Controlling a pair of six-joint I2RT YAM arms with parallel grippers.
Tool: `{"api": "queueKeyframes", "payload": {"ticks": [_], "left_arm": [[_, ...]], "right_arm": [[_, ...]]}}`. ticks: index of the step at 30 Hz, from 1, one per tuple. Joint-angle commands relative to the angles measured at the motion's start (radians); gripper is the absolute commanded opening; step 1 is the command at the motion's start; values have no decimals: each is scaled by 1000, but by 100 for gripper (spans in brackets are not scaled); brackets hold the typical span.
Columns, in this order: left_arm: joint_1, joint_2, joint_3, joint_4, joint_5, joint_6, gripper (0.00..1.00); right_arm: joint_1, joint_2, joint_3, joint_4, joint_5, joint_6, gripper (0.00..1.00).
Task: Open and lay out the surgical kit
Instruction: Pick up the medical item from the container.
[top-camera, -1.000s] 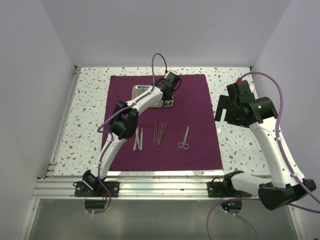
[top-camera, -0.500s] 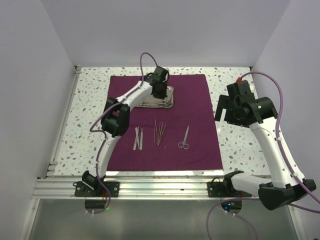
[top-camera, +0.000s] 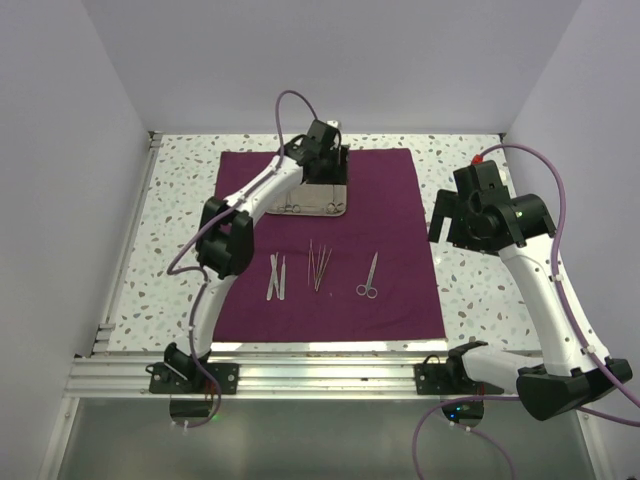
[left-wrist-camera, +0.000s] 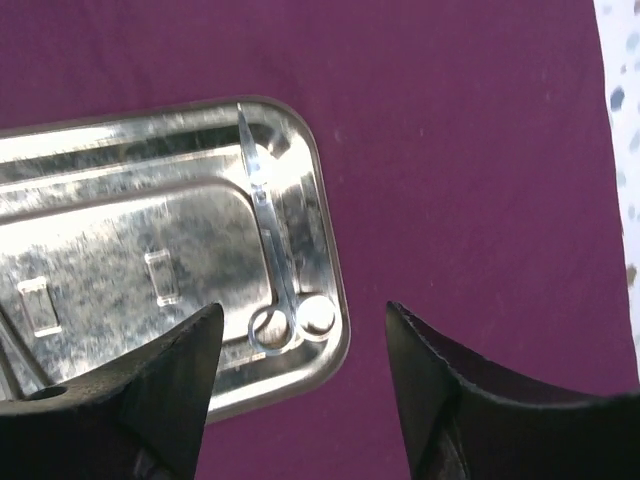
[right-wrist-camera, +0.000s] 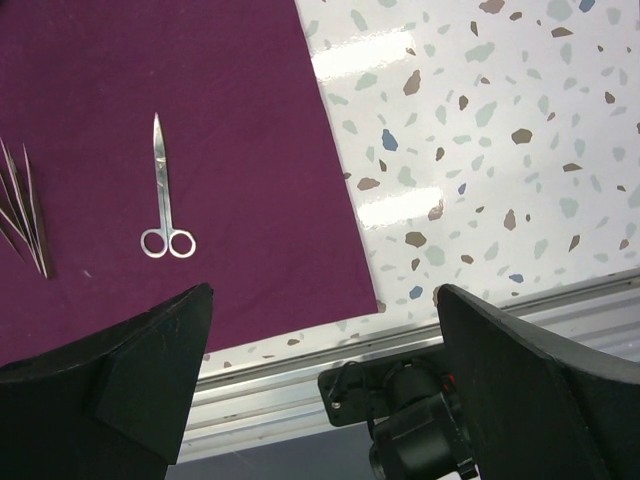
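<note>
White walls (top-camera: 60, 150) enclose a speckled table (top-camera: 170, 220), over which a purple cloth (top-camera: 400, 200) is spread flat. The left gripper (left-wrist-camera: 302, 312) is held with its jaws parted and nothing between them, just above the right end of a steel tray (left-wrist-camera: 120, 250). Ring-handled scissors (left-wrist-camera: 272, 250) lie inside that end. The tray is set by the middle of the cloth's far edge. Toward the near edge, tweezers (top-camera: 276, 277), probes (top-camera: 318, 265) and second scissors (top-camera: 368, 277) are laid in a row. The right gripper (right-wrist-camera: 320, 295) is spread wide and empty by the cloth's right edge. A second ago the left jaws were shut; the right arm is unchanged.
</note>
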Motion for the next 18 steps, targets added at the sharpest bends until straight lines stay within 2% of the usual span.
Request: {"api": "queueKeyframes", "payload": {"ticks": [1,10,18], "left_arm": [[-19,77,146,-11,-178,12,70],[-26,178,156,82,-301,62,73],[-40,273,211,116,-333,150,73]], "right_arm": [[-1,-17,-2,3,-8,-3,99],[-3,-11,23,-64,39,-1,98],[-4,23,63,-89,75,2,98]]}}
